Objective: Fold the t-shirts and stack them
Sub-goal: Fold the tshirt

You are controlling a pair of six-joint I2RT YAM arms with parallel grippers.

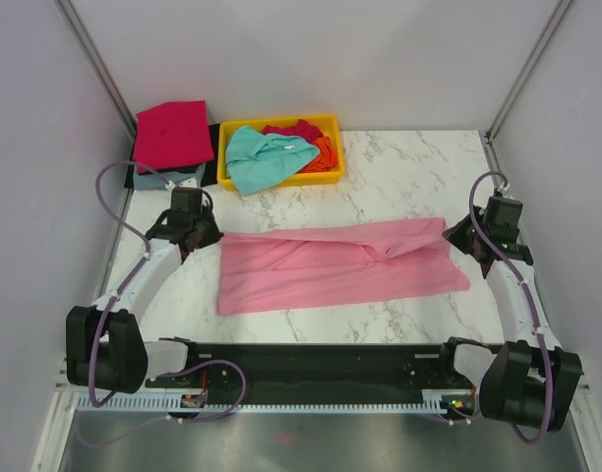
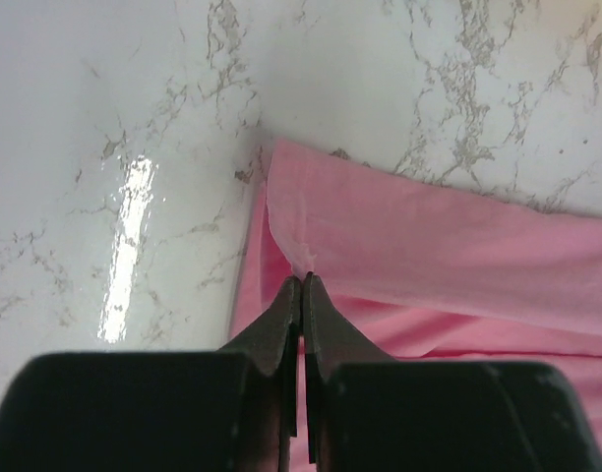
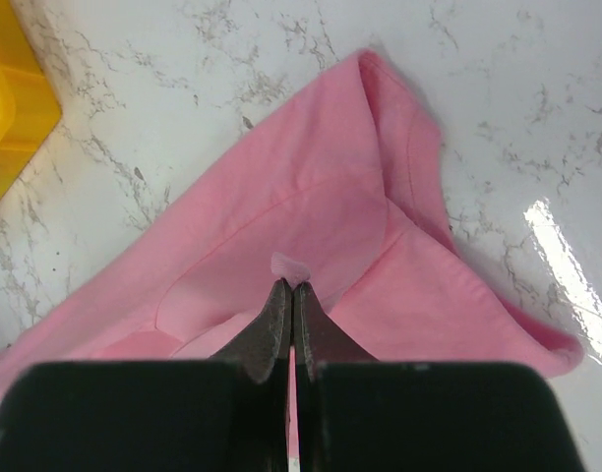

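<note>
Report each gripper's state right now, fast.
Left gripper: closed, pinching an edge of the pink t-shirt.
Right gripper: closed, pinching a fold of the same pink t-shirt.

Your shirt [image 1: 331, 270] lies across the surface [image 1: 399, 167], left hand [image 2: 301, 283] at its left end, right hand [image 3: 291, 287] at its right. Behind it sits the tray [image 1: 316, 179] holding more shirts [image 1: 267, 157], a folded stack [image 1: 173, 133] to its left.
</note>
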